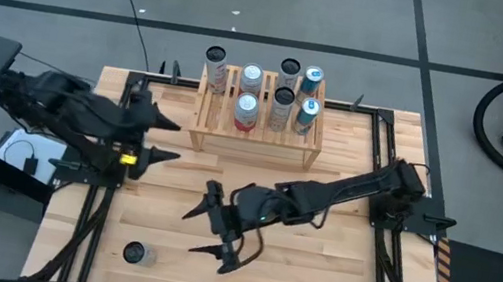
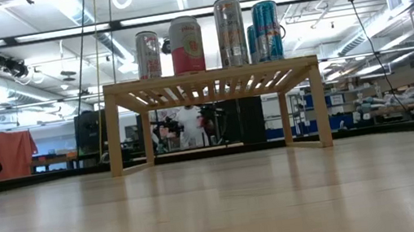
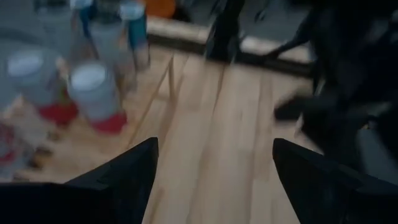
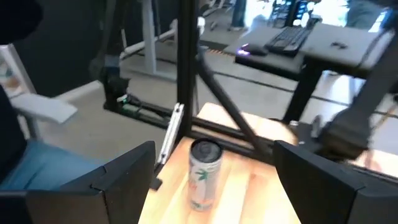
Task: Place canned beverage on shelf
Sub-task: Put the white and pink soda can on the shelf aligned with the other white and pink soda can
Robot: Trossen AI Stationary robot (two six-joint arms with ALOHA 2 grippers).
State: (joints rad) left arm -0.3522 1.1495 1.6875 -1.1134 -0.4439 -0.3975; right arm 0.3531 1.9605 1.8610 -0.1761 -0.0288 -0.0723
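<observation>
Shelf [image 1: 254, 139]: pale wooden rack at the far middle of the worktop [image 1: 312, 272], 7 cans on its slatted top.
Loose can [image 1: 136, 254]: upright near the worktop's front-left corner, well apart from the shelf.
Right pincer [image 1: 213, 233]: fingers apart, empty, above mid-worktop, facing the loose can.
Left pincer [image 1: 167, 140]: fingers apart, empty, left of the shelf.

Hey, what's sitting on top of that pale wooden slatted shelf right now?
Upright drink cans stand on the pale wooden slatted shelf: seven show from above, among them red-and-white cans and teal cans. From table height, front cans hide some behind.
</observation>
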